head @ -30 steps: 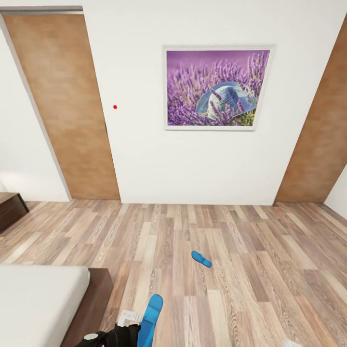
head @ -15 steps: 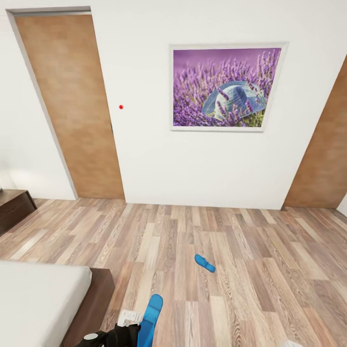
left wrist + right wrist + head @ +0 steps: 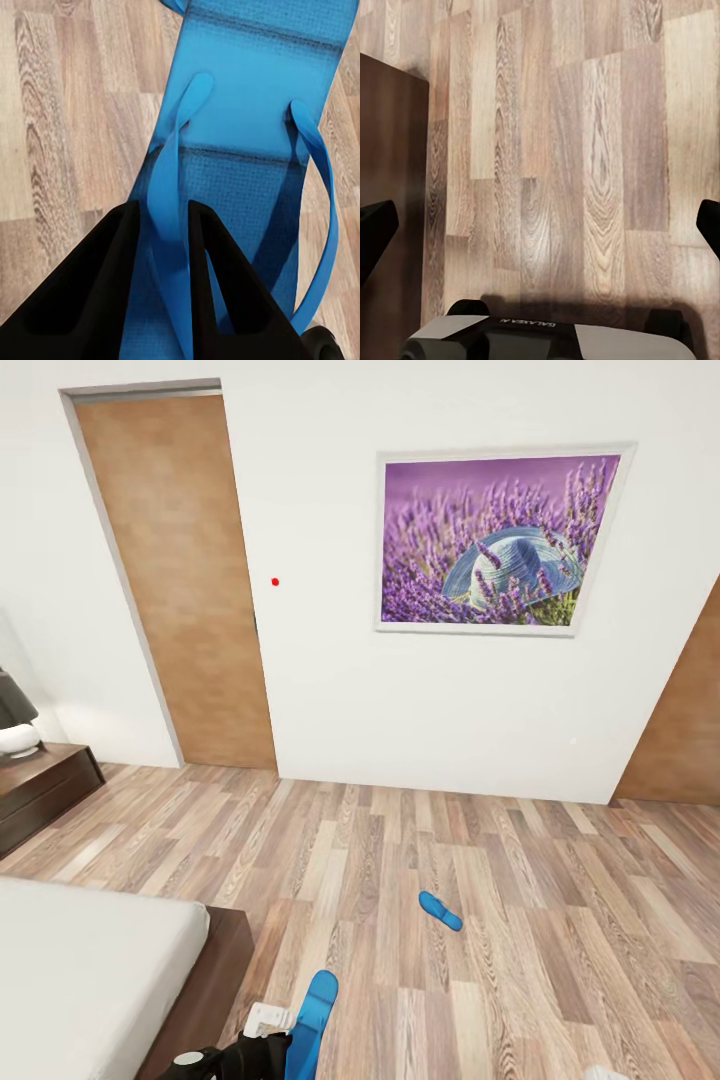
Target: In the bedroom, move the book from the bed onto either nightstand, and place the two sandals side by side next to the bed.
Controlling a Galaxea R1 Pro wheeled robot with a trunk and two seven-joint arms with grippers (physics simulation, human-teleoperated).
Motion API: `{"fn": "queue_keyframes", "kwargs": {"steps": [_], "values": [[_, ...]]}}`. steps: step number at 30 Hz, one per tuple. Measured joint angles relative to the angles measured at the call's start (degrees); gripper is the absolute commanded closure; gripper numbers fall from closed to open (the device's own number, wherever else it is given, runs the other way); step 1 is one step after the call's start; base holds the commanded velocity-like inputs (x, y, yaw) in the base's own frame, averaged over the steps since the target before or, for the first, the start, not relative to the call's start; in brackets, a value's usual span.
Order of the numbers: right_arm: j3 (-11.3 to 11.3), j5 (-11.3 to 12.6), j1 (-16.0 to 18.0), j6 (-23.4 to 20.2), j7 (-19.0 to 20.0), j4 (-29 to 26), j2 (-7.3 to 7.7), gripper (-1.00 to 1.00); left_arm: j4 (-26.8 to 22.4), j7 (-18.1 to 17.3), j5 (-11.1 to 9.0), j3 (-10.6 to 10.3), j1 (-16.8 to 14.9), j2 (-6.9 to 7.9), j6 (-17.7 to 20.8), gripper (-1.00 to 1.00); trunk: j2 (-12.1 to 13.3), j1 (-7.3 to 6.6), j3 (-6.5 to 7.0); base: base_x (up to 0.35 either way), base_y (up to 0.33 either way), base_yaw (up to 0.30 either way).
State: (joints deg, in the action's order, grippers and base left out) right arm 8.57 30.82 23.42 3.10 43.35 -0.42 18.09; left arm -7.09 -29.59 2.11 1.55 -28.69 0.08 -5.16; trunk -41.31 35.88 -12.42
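A lavender picture [image 3: 497, 540] hangs right of a wooden door [image 3: 175, 575], with perhaps a lamp [image 3: 14, 718] beyond.

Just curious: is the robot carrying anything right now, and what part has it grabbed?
Yes. The left gripper is shut on a blue sandal, pinching one side of its strap. The right gripper is open, holding nothing.

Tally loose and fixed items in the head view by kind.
Blue sandals: 2, one on the floor, one in the left end effector
Doors: 2, and
Pictures: 1
Beds: 1
Lamps: 1
Total: 7
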Motion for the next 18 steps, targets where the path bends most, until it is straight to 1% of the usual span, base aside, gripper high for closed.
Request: {"fn": "queue_keyframes", "kwargs": {"steps": [10,13,18], "values": [[0.0,0.0,0.0,0.0,0.0,0.0,0.0,-1.0,0.0,0.0,0.0,0.0,0.0,0.0,0.0,1.0,0.0,0.0,0.0,0.007,0.0,0.0],[0.0,0.0,-0.01,0.0,0.0,0.0,0.0,-1.0,0.0,0.0,0.01,-0.01,0.0,0.0,0.0,1.0,-0.01,-0.02,0.0,0.2,0.0,0.0],[0.0,0.0,0.0,0.0,0.0,0.0,0.0,-1.0,0.0,0.0,0.01,-0.01,0.0,0.0,0.01,1.0,-0.01,-0.03,0.0,0.294,0.0,0.0]]}}
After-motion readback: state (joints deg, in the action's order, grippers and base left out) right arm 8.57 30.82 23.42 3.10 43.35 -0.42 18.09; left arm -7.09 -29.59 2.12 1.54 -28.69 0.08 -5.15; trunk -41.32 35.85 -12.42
